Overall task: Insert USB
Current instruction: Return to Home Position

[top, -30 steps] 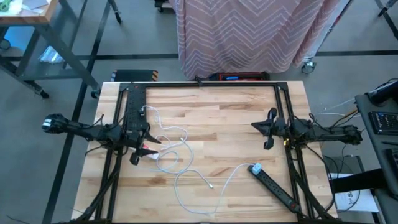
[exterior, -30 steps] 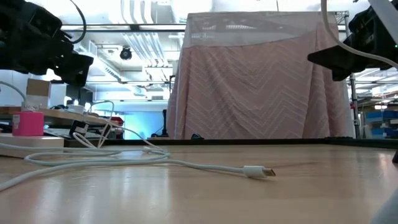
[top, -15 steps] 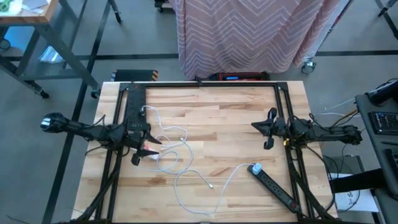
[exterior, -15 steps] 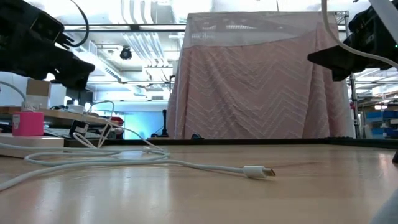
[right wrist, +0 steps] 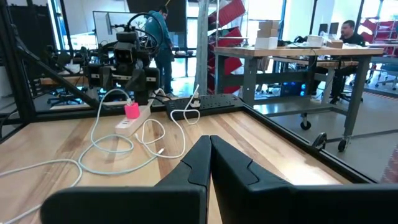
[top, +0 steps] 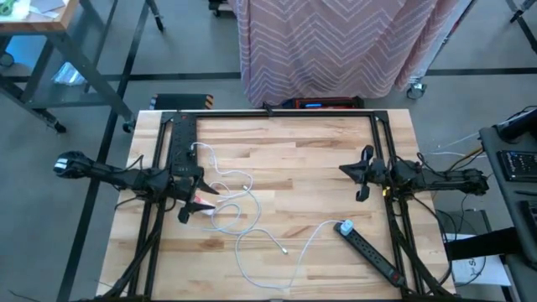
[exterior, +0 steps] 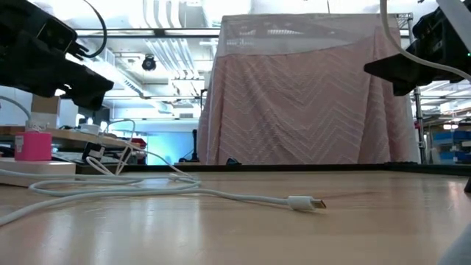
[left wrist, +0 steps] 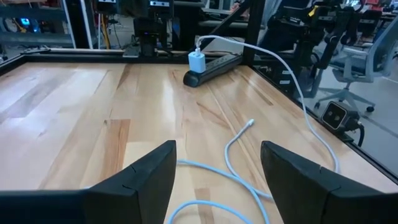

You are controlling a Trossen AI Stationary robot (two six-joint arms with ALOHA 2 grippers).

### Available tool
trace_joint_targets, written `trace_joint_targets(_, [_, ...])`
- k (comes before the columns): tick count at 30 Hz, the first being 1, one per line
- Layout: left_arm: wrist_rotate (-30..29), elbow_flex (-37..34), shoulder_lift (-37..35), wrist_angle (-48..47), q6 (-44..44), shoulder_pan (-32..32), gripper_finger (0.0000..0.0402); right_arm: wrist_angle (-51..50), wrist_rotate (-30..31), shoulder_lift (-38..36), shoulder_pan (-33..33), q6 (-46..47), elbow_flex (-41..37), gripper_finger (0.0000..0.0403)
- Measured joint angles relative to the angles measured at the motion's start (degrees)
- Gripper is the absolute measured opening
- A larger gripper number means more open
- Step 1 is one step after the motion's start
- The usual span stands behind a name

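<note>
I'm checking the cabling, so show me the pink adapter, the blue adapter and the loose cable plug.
pink adapter point(exterior: 33, 145), low view, front face.
blue adapter point(left wrist: 197, 61), left wrist view, front face.
loose cable plug point(exterior: 300, 202), low view, white housing.

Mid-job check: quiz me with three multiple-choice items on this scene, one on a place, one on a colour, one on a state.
1. Where is the light blue adapter?
A) loose on the table
B) in the black power strip near the right arm
C) in the left arm's jaws

2. What colour is the adapter on the white power strip?
A) green
B) black
C) pink

3. The left arm's jaws are:
A) open and empty
B) shut on a cable
C) shut on an adapter

Answers:
1. B, the high view shows it standing at that strip's end.
2. C, the right wrist view shows the pink adapter.
3. A, the left wrist view shows a wide gap with nothing held.
</note>
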Motion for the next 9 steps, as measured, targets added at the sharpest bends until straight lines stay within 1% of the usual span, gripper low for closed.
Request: trace_joint_targets(9, [-0.01, 0.00, 0.37, 0.00, 0.01, 0.00, 0.0231, 0.00, 0.00, 0.00, 0.00, 0.00, 0.00, 0.0000])
